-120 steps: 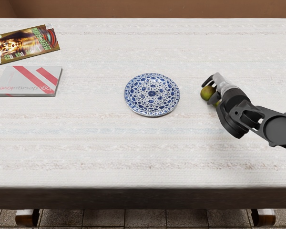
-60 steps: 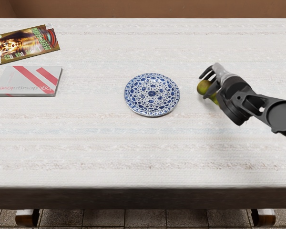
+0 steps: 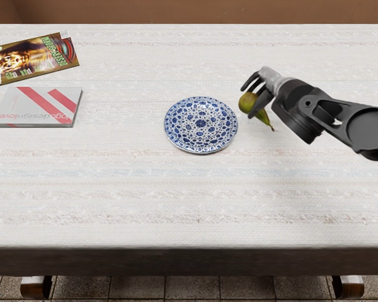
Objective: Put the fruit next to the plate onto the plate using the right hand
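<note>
Glossy paper first, at your far left: a magazine [image 3: 31, 58] lies at the table's [image 3: 176, 189] back corner, with a grey book with red stripes [image 3: 38, 106] just in front of it. Both are well apart from the work and need no thought.

At the middle sits the blue-and-white patterned plate [image 3: 200, 124], with nothing on it. Just beside its right rim, not yet over it, is the yellow-green pear [image 3: 247, 103]. It is in the grasp of your right hand [image 3: 263, 94], whose arm comes in from the right edge. The dark fingers [image 3: 252, 80] curl over the fat end, and the narrow neck sticks out below and to the right. You cannot tell from this view whether the pear is fully clear of the cloth, though it looks lifted. Your left hand is out of view.

Expect the pear to be light and firm, with a smooth skin that may slide and a tapering shape that may twist in the grip. Keep hold around the broad belly, not the neck. It will likely roll on the shallow plate, so set it down low near the centre before you let go.
</note>
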